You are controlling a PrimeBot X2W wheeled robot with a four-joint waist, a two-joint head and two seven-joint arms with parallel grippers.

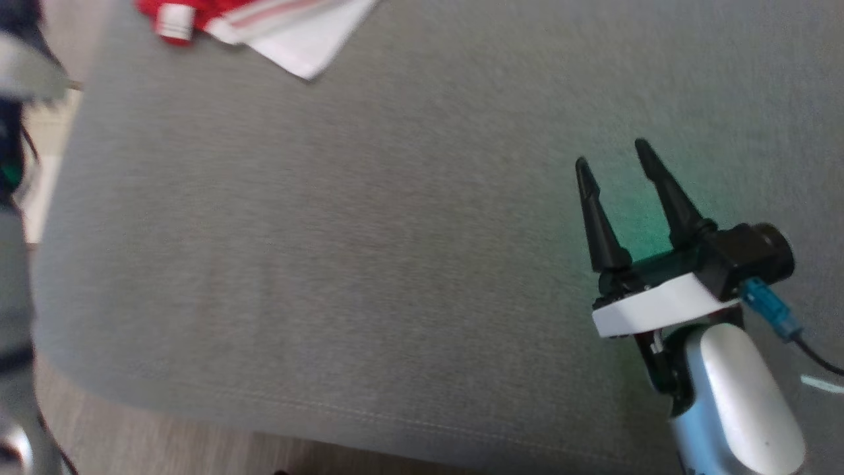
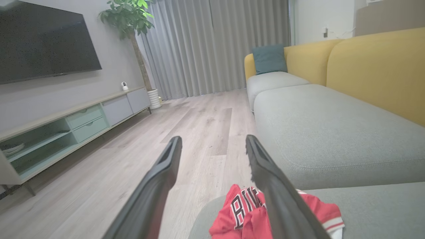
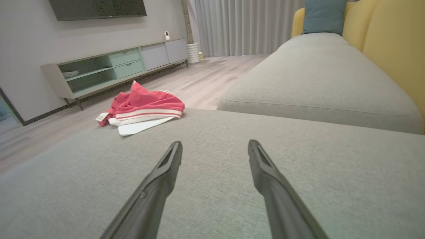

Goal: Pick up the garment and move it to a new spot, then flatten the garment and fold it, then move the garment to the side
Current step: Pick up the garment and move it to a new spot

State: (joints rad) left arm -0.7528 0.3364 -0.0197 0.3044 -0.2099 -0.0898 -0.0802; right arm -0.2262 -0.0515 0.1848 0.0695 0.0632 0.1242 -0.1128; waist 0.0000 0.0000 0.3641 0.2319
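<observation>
We see the jersey point(image 3: 146, 106) lying crumpled near a corner of the grey sofa cushion point(image 1: 330, 231). Our right pincer point(image 1: 611, 156) hangs over bare cushion, well apart from it, fingers spread wide and empty. Our left pincer point(image 2: 213, 138) is wide too, holding nothing, the jersey below it.

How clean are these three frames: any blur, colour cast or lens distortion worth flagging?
Head view: smeared throughout, the garment soft at the top edge, a green glow on the sofa cushion between the right gripper's fingers. Left wrist view: background sharp, the left gripper's fingers blurred, edges stretched by the wide angle. Right wrist view: cleanest, evenly lit.
</observation>
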